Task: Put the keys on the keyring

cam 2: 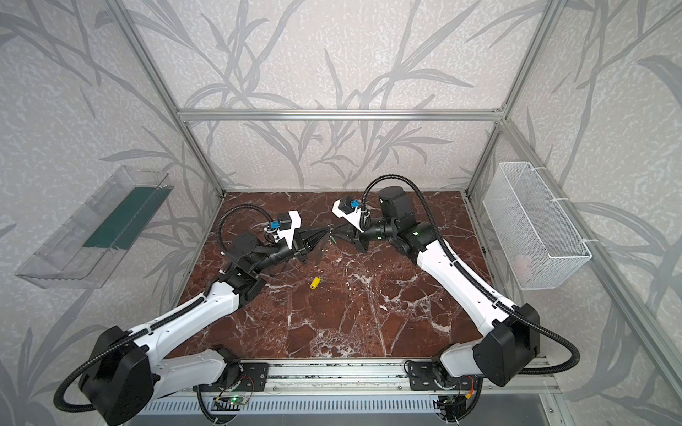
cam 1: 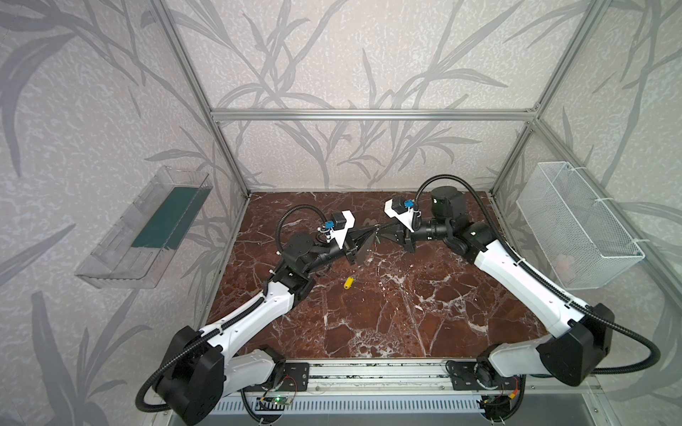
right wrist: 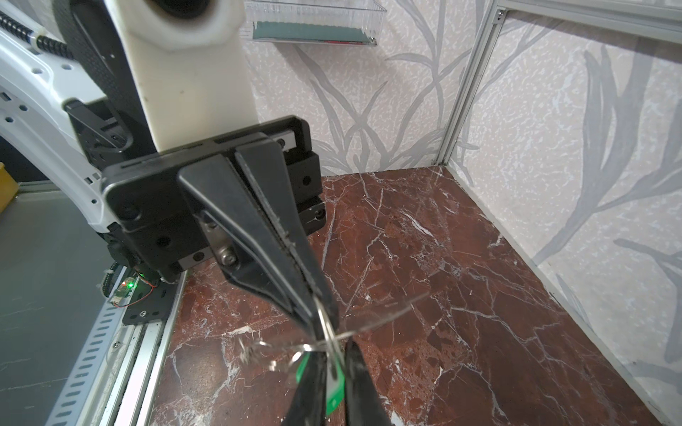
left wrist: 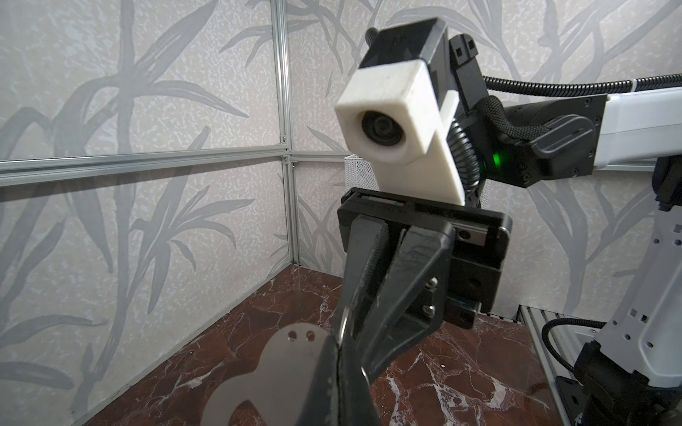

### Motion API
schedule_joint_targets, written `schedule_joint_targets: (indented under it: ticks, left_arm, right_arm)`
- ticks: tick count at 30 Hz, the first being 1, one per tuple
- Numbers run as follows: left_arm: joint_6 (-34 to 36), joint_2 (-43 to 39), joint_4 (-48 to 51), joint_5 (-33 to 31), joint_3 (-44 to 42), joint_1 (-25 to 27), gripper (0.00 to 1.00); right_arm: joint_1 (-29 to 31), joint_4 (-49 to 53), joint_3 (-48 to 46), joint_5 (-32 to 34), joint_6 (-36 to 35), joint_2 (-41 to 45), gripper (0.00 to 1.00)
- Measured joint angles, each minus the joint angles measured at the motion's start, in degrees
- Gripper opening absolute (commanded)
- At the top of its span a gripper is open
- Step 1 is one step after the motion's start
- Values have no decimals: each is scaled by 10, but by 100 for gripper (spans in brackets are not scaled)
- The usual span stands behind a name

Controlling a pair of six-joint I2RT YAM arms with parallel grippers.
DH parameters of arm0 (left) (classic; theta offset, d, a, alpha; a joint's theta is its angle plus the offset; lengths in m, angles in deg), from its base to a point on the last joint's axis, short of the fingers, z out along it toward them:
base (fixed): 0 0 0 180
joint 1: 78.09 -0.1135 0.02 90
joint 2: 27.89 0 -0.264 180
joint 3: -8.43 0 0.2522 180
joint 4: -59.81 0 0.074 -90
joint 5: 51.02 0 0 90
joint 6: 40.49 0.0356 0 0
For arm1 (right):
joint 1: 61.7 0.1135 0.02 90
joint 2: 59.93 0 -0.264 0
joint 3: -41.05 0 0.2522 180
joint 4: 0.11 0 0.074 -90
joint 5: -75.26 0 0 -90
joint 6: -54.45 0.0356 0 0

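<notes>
Left jaws clamp the keyring; right jaws barely parted round the green key. If it isn't hooked on yet, it'll drop to the worktop.

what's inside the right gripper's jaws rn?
Between the fingers of the right gripper: the green key tag, with a wire ring at its far end. The fingers cover the tag's sides, so whether the pads pinch it is hidden.

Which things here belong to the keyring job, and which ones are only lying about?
Job: green key, yellow key, grey keyring plate.
Lying about: clear wall tray, white wire basket.
</notes>
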Motion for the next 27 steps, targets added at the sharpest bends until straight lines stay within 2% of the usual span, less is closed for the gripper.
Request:
schedule_joint_targets:
  ticks: [8,18,27]
  left_arm:
    - [0,0,-5,0,-3,1,0]
    - [0,0,-6,0,-3,2,0]
    - [0,0,-12,2,-3,2,0]
  right_arm:
    - [-28,-2,-16,-29,1,27,21]
    - [-29,-23,-16,-69,10,29,14]
    - [-30,-36,-16,-81,19,25,12]
